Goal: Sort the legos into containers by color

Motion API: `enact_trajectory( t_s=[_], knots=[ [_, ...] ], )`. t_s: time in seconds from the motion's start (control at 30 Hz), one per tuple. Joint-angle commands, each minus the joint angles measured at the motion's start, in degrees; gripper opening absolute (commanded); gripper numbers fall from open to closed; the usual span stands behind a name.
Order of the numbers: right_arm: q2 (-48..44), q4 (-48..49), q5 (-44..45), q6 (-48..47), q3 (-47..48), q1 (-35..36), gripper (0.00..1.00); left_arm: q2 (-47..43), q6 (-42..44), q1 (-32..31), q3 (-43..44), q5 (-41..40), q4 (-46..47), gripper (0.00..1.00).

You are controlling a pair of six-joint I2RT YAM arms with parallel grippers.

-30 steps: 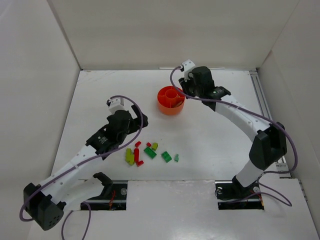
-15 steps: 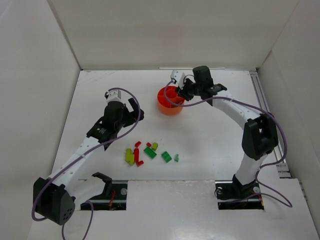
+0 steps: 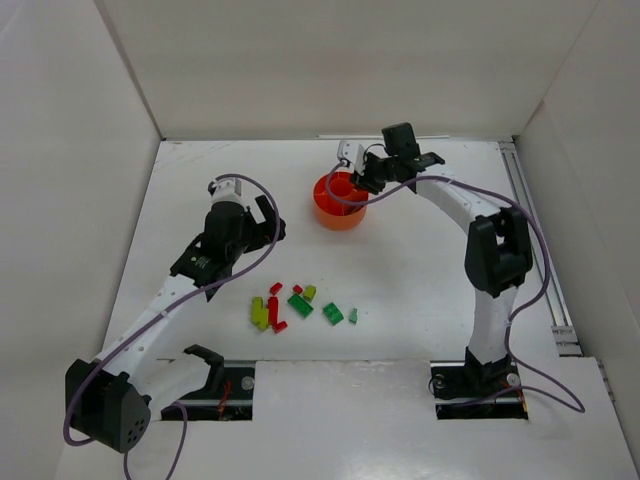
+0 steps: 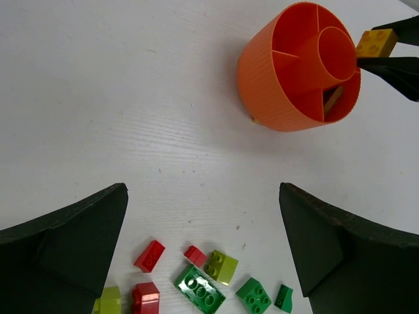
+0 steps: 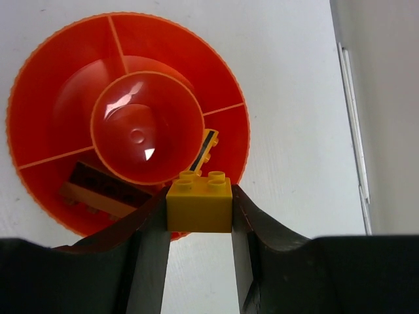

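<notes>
brick (image 5: 199,207) yellow, squarish, studded

Dish (image 5: 39,85) near rim: hidden behind the yellow brick (image 5: 199,205) and right end effector (image 5: 200,219).
Brown brick (image 5: 98,186) in dish: partly behind the central ring (image 5: 147,124).
Piece (image 5: 209,145) right of ring: mostly hidden, kind unclear.
Lime brick (image 4: 109,303) below dish: cut by the frame edge, partly behind left end effector (image 4: 203,203).
Dish contents from above: too small to tell.

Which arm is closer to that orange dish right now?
Right. The right gripper holds a yellow brick over the rim of the orange dish; the left gripper hangs open, well apart from it.
</notes>
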Motion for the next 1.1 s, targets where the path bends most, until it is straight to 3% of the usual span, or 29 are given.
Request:
enact_trajectory(
  t_s=[0.0,0.37,0.63,1.07],
  knots=[
    [1.67,-2.81,-2.22,-2.25,3.70,0.22,0.32,-0.39,1.21,0.30,2.62,0.55,1.88,1.00],
    [2.90,-2.29,-0.73,-2.78,3.71,0.22,0.41,0.67,1.74,0.30,2.62,1.08,1.88,1.00],
    [2.28,-1.06,-0.73,-2.25,3.71,0.22,0.41,1.19,1.74,0.30,2.62,1.69,1.88,1.00],
    [0.61,4.30,1.36,6.97,5.64,1.01,0.39,1.19,1.74,0.30,2.62,2.22,2.40,1.00]
  ],
)
